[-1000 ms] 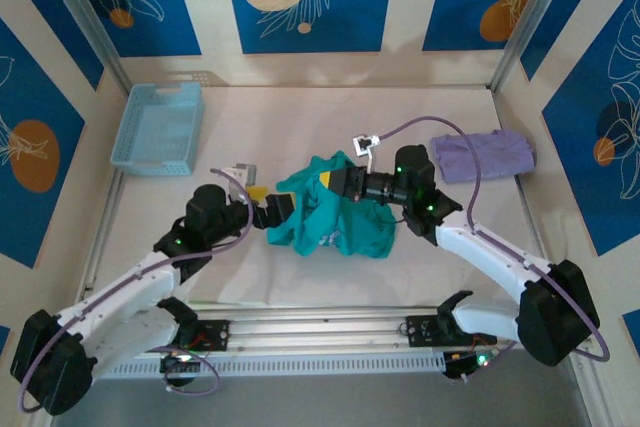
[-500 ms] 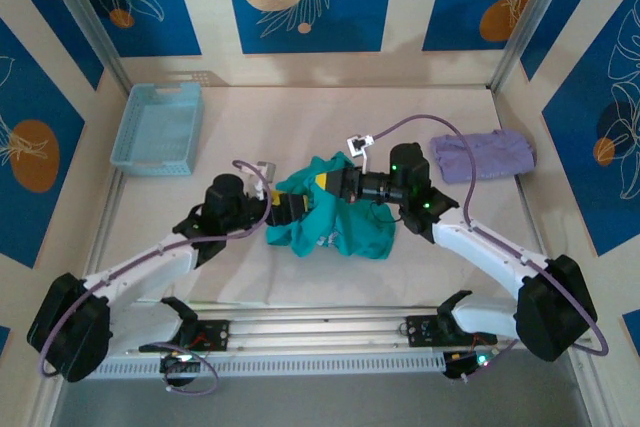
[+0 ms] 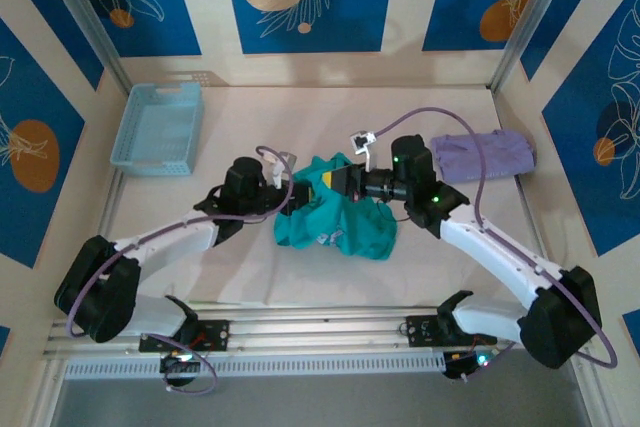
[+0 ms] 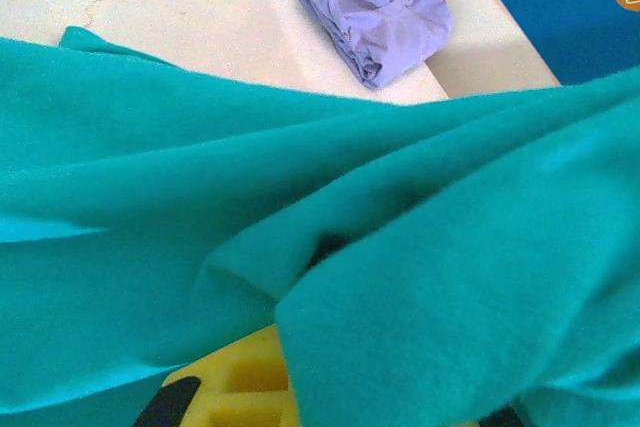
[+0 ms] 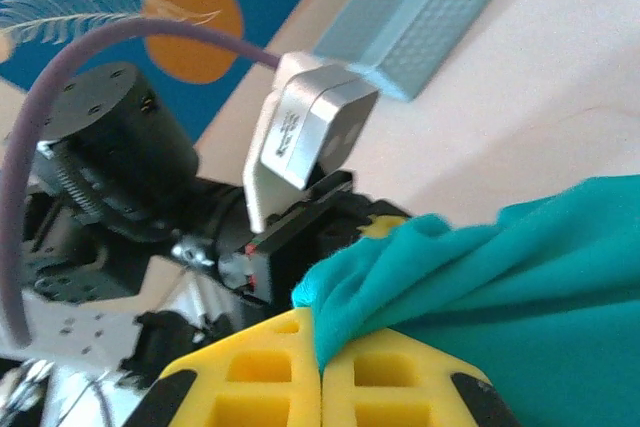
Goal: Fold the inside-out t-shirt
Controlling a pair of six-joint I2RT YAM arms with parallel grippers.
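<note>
The inside-out t-shirt (image 3: 345, 222) is a crumpled teal heap in the middle of the table. My left gripper (image 3: 297, 197) is at its left edge. In the left wrist view teal cloth (image 4: 420, 247) drapes over the jaws, leaving one yellow finger (image 4: 235, 387) partly visible, and the gripper is shut on a fold. My right gripper (image 3: 332, 179) is at the shirt's upper edge. Its two yellow fingers (image 5: 250, 377) are pressed together, and a ridge of the teal cloth (image 5: 400, 267) is pinched in the seam between them. The two grippers sit close together.
A pale lavender folded garment (image 3: 482, 155) lies at the right side of the table, also seen as a lavender bundle (image 4: 375, 17) beyond the shirt. A light blue basket (image 3: 157, 127) stands at the far left. The left arm's wrist camera (image 5: 300, 142) is just ahead of my right fingers.
The left arm reached right into the shirt's left edge and its gripper went from wide open to shut. The right gripper stayed clamped on the cloth, and the heap shifted slightly right.
</note>
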